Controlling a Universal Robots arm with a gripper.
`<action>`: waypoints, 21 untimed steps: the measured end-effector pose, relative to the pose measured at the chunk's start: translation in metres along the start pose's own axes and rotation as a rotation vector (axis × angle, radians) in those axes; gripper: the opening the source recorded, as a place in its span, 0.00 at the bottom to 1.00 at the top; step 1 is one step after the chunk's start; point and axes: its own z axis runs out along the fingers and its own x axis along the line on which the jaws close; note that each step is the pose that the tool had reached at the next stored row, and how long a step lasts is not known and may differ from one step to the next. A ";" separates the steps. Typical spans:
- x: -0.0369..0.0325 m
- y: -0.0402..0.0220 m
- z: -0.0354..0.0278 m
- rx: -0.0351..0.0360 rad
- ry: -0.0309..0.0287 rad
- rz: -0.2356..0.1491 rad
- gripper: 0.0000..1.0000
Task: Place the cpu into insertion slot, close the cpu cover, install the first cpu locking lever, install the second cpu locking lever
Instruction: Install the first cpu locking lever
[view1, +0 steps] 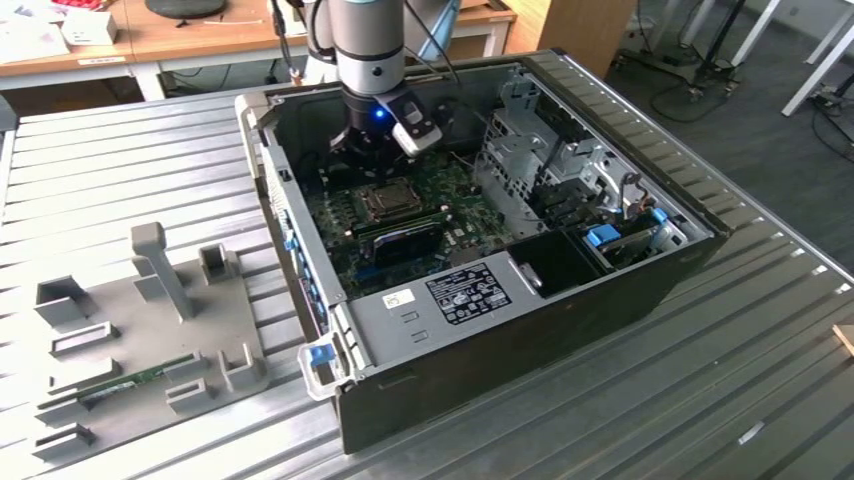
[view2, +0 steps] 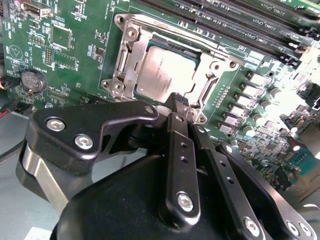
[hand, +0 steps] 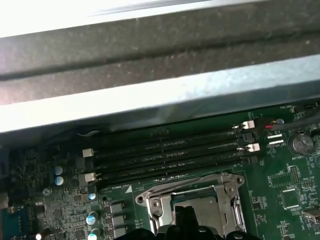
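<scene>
1. Cpu (view2: 165, 72): flat, square, silvery-grey metallic top; seated in the insertion slot (view2: 131, 47) on the green motherboard (view2: 70, 55).
2. Cpu cover (view2: 210, 75): thin silvery frame, laid down around the chip.
3. End effector (view2: 179, 102): black, fingers drawn together, empty, poised by the socket's far edge.
</scene>
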 end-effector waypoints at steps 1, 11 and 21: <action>-0.0019 0.0003 0.0002 0.0007 0.0059 -0.005 0.11; -0.0185 0.0032 0.0023 0.0050 0.0345 -0.014 0.11; -0.0213 -0.0054 0.0019 0.0144 0.0519 -0.030 0.11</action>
